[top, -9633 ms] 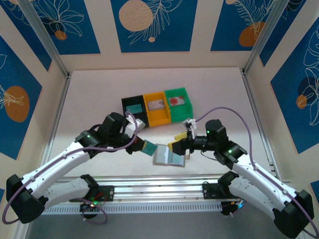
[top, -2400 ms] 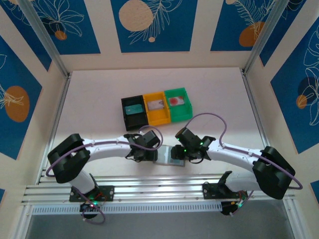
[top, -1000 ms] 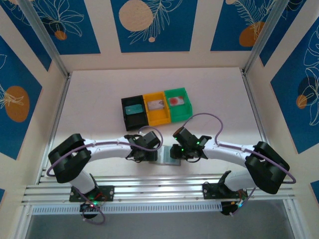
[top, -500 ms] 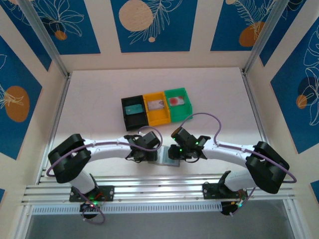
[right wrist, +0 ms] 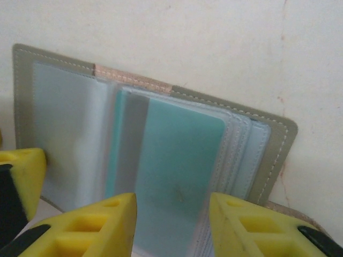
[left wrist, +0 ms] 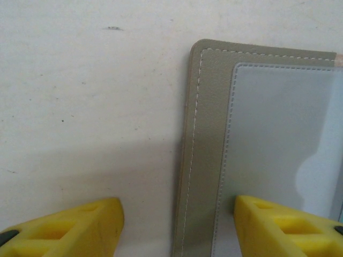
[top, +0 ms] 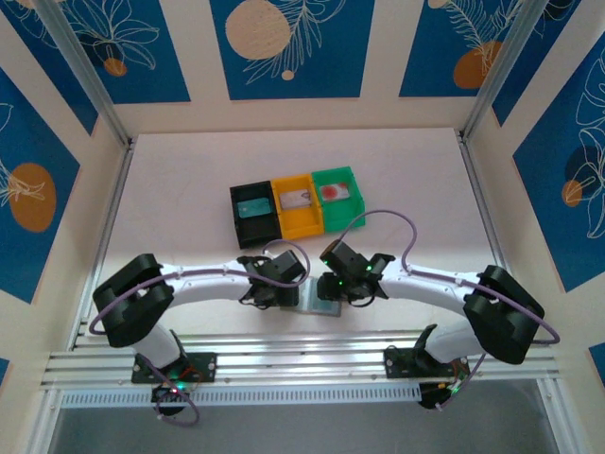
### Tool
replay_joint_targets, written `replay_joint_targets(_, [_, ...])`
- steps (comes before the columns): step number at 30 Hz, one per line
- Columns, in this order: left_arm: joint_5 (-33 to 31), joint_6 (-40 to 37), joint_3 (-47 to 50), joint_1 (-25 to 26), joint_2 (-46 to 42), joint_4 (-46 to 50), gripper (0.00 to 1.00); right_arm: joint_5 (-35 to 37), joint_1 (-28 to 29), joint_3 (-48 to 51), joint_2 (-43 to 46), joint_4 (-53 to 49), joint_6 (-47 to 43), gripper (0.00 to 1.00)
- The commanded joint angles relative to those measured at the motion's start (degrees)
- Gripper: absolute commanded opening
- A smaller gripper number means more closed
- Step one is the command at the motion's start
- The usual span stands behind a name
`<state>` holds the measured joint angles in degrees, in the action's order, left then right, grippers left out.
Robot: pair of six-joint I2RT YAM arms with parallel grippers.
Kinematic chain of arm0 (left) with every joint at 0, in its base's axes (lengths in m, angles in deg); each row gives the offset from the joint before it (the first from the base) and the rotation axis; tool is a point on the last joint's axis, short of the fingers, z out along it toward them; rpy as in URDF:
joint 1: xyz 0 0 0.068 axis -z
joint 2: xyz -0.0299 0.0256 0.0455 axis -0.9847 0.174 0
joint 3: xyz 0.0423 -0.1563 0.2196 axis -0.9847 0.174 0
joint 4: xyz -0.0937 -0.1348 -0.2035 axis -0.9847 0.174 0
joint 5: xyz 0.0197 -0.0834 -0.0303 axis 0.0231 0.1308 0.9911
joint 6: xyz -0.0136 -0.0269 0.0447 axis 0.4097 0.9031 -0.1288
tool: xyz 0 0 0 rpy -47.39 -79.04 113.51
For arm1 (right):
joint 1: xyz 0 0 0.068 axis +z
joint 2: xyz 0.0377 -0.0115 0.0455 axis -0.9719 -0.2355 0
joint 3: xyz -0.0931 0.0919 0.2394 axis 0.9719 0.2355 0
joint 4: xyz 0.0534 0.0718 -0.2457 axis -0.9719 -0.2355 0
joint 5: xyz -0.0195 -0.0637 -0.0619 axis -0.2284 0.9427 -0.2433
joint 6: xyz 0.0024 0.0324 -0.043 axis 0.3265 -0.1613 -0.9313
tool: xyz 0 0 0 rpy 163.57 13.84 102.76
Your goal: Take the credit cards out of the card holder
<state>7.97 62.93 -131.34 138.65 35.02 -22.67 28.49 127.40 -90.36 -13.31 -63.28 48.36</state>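
Card holder (top: 319, 303) open, flat on surface (left wrist: 80, 80). Three cards (top: 297, 200) already out, in bins (top: 301, 227) behind holder. Teal card (right wrist: 182, 155) left in pocket. Right fingers (right wrist: 96, 225) open over it. Left fingers (left wrist: 69, 225) open, straddling holder's left edge.

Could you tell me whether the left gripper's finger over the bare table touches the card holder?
Apart. The left wrist view shows bare table between that finger and the card holder's stitched edge.

Bins (top: 298, 206) stand beyond the card holder (top: 321, 307) — table (top: 425, 180) bare either side.
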Motion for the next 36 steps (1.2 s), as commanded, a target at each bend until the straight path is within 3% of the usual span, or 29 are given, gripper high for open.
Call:
replay_joint_targets(1, [2.3, 0.8, 1.2, 1.3, 3.4, 3.4, 0.6, 1.0, 1.1, -1.7, -1.5, -0.9, 1.2, 0.42])
replay_joint_targets(14, [4.4, 1.4, 2.4, 2.2, 5.8, 0.4, 0.6, 1.9, 1.6, -2.9, -5.4, -0.6, 2.6, 0.39])
replay_joint_targets(36, [5.3, 2.3, 2.5, 3.6, 7.3, -2.0, 0.6, -4.8, 1.8, -1.8, -2.8, 6.4, 2.7, 0.31])
